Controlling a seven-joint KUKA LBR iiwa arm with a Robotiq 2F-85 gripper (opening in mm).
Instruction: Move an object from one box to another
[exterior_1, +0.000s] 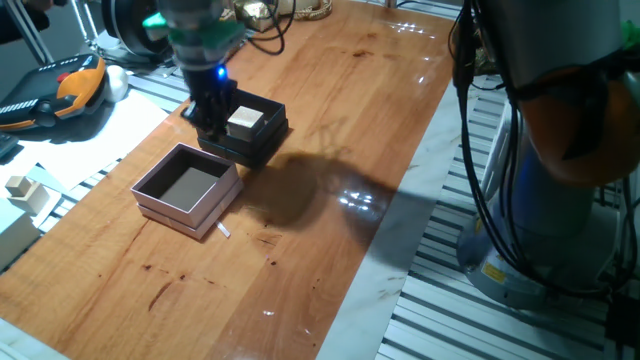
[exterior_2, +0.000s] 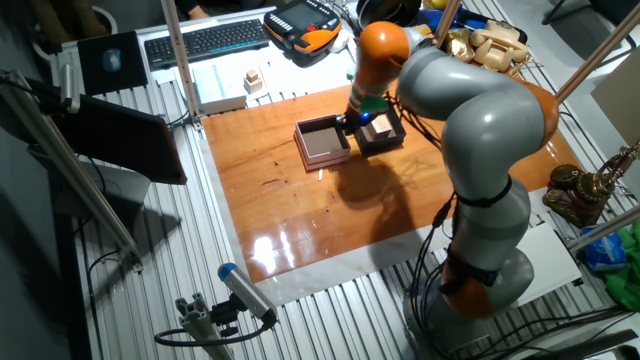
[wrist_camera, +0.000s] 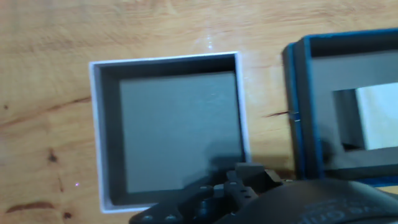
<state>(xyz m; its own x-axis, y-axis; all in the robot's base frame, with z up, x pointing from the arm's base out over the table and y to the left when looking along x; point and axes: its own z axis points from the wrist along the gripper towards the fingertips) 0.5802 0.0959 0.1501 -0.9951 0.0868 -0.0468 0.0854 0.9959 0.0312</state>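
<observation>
The pincer (exterior_1: 205, 108) hangs by the black box (exterior_1: 262, 138) with the cube (exterior_1: 244, 121) inside; I cannot tell its grip. Pink box (exterior_1: 186, 189) beside. No words readable.

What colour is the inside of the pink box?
Dark brown-grey; the pink box shows its inside best in the hand view.

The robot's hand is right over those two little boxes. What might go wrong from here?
The small pale wooden cube sits inside the shallow black box, near its walls, and the gripper could drop whatever it holds before it reaches the pink box.

The pale pink box lies very close beside the black one; a shove could shift it.

The pink box is shallow, so a cube dropped from too high might bounce out onto the wooden table.
</observation>
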